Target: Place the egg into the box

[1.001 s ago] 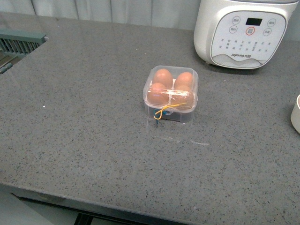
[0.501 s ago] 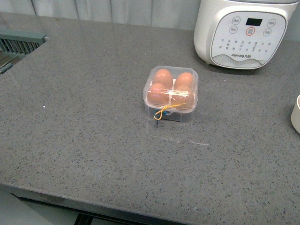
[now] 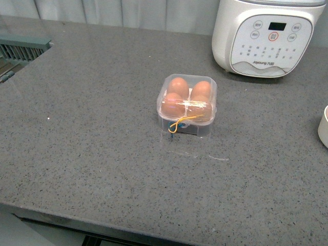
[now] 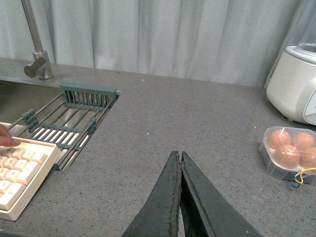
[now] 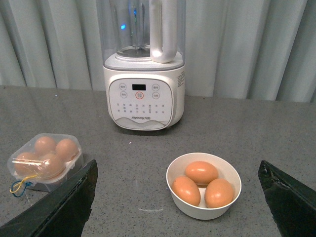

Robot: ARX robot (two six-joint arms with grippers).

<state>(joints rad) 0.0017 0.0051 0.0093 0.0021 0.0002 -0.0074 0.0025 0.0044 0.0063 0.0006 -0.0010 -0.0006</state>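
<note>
The box (image 3: pixel 186 105) stands mid-counter, a clear square case with its lid down over several brown eggs (image 3: pixel 179 84). A yellow cord (image 3: pixel 179 123) hangs at its front. I cannot tell the task's egg from the others. Three more brown eggs (image 5: pixel 201 173) lie in a round white bowl (image 5: pixel 203 211) to the box's right. My left gripper (image 4: pixel 178 154) is shut and empty above bare counter, with the box (image 4: pixel 291 158) off to one side. My right gripper (image 5: pixel 177 165) is open, its fingers wide either side of the bowl. The box (image 5: pixel 44 160) lies beyond one finger. Neither arm shows in the front view.
A big white blender (image 3: pixel 266 38) stands at the back right, behind the bowl (image 3: pixel 324 125). A sink with a green drying rack (image 4: pixel 74 118) and a tap (image 4: pixel 37 64) lies at the far left. A cream keyboard (image 4: pixel 22 173) with a person's fingertip sits beside it.
The whole scene sits a few pixels lower in the front view. The box and its eggs have not moved on the counter.
</note>
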